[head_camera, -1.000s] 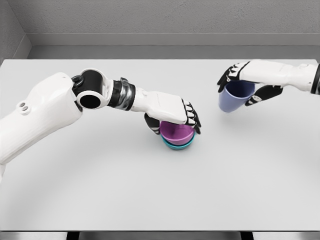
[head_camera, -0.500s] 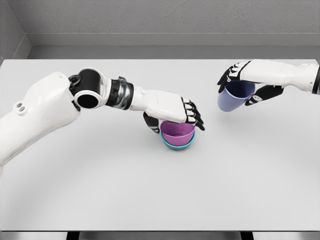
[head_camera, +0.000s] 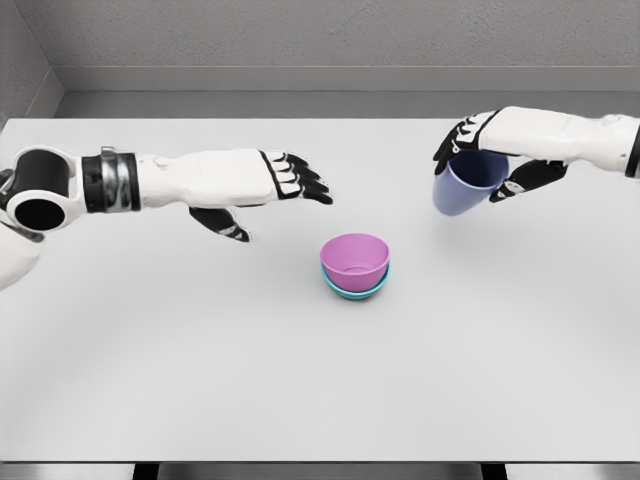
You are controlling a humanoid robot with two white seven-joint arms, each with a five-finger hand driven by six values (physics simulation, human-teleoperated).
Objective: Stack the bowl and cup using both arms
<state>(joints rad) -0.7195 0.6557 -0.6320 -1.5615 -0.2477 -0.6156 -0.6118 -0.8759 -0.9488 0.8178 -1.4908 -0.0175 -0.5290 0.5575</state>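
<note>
The right hand gripped the blue cup, which needed centring upright over the nested pink bowl, while the left hand hovered open nearby.

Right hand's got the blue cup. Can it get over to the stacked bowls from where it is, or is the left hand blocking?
Probably yes. The left hand is open, up and to the left of the pink bowl nested in the teal bowl. Nothing stands between them and the right hand, which grips the blue cup.
</note>
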